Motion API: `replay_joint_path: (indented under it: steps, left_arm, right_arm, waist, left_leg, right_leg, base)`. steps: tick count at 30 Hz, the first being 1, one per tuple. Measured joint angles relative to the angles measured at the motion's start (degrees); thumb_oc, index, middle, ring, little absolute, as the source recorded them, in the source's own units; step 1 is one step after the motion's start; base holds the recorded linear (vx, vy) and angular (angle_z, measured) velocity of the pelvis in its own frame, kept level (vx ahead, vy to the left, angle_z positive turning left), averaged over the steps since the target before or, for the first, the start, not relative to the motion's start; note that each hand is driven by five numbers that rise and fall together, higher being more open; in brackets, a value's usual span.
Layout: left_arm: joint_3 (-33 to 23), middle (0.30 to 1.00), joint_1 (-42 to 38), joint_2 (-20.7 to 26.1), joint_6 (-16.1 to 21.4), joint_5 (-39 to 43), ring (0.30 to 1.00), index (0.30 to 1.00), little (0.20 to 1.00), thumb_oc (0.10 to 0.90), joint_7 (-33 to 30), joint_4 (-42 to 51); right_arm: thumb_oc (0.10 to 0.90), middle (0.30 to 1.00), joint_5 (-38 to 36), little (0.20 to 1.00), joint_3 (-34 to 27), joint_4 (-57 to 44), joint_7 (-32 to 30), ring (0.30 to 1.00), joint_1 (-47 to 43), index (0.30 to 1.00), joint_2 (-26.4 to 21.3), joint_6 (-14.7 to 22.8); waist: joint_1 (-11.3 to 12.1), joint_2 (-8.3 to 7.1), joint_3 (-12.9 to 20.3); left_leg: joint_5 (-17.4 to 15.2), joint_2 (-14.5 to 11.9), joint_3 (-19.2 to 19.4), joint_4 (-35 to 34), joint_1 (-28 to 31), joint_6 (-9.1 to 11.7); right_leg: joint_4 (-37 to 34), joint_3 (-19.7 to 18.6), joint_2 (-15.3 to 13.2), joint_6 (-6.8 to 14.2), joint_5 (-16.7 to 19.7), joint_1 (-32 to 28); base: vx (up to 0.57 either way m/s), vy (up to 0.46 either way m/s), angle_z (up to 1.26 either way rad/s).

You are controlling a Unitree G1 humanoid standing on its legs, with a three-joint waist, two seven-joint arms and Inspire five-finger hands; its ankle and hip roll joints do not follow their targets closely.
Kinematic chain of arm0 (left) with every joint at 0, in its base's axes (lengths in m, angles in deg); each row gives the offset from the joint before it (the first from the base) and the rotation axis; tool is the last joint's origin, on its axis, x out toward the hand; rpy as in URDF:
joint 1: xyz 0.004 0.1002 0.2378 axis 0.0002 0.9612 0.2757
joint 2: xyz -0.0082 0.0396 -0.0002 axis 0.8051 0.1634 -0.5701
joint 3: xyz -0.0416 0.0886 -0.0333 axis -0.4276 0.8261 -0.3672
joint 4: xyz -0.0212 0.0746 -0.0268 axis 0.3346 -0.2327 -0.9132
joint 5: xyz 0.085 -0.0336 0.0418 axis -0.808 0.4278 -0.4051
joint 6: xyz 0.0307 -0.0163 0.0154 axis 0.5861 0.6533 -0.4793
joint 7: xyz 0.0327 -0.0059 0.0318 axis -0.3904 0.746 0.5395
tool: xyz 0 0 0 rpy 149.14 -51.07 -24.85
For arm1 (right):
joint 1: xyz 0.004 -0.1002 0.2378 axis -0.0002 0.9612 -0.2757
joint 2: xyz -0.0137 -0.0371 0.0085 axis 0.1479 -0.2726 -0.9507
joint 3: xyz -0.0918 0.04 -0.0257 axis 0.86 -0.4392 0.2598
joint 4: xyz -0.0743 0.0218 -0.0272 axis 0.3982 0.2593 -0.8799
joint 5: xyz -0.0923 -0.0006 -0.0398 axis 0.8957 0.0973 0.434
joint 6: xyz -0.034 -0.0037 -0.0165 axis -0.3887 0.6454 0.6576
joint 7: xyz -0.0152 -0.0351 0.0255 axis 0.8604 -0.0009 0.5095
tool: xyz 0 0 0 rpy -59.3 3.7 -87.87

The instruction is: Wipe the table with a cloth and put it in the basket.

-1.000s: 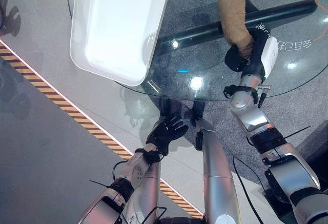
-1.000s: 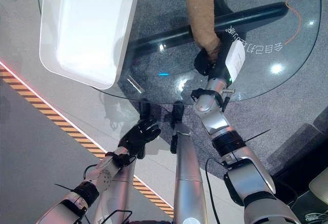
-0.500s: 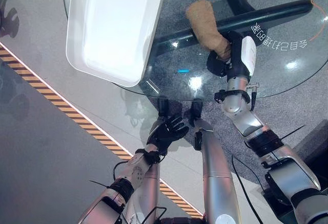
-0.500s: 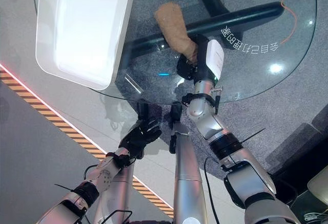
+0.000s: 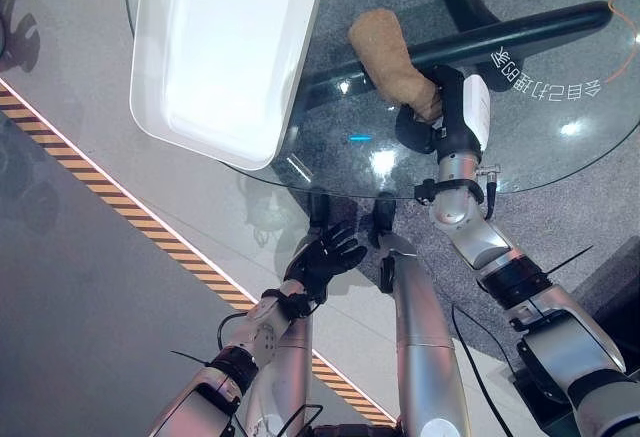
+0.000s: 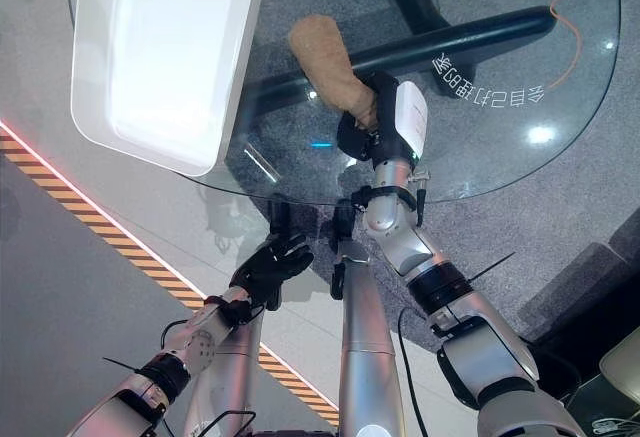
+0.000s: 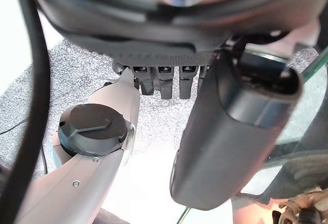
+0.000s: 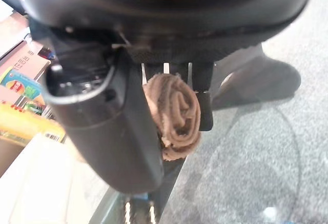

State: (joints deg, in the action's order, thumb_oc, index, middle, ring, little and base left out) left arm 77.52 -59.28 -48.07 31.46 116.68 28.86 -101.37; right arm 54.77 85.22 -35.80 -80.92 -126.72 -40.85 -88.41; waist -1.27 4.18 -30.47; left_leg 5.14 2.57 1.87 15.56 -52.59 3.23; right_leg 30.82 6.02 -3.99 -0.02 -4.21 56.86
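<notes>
Here — cloth (image 5: 385, 57) in right hand (image 5: 445, 117), beside basket (image 5: 225, 57)

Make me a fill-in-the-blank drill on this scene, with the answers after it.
1. The right robot hand is shut on the brown ____.
2. The cloth lies on a table made of ____.
3. The white basket stands to the robot's ____ of the cloth.
4. The left robot hand hangs below the table edge, holding ____.

Answers: cloth; glass; left; nothing

There are 1 brown cloth (image 5: 385, 52), 1 white basket (image 5: 225, 52) and 1 glass table (image 5: 560, 147).
</notes>
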Motion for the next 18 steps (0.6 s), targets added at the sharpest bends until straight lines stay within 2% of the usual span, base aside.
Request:
replay_joint_path:
  steps: [9,18]
  left_arm:
    - [-0.02,0.9,0.0,0.07,-0.24,0.0,0.9,0.9,0.9,0.8,0.08,0.27]
    - [-0.03,0.9,0.0,0.09,-0.24,-0.01,0.9,0.9,0.9,0.8,0.14,0.53]
  right_arm:
    - [0.1,0.3,0.03,0.2,0.0,-0.22,3.99,0.3,-0.1,0.3,-0.21,0.48]
    - [0.1,0.3,0.04,0.2,0.05,-0.23,5.01,0.3,0.27,0.3,-0.21,1.49]
  waist:
    - [0.1,0.0,0.0]
    - [0.38,0.0,0.0]
  left_leg:
    - [-0.03,0.02,-0.13,0.5,-0.25,-0.03]
    - [-0.03,0.04,-0.15,0.55,-0.42,-0.03]
  right_leg:
    - [0.29,0.04,0.0,0.03,-0.03,0.07]
    - [0.46,0.04,-0.03,0.02,-0.04,0.27]
  base:
    - [0.0,0.0,0.0]
    - [0.0,0.0,0.0]
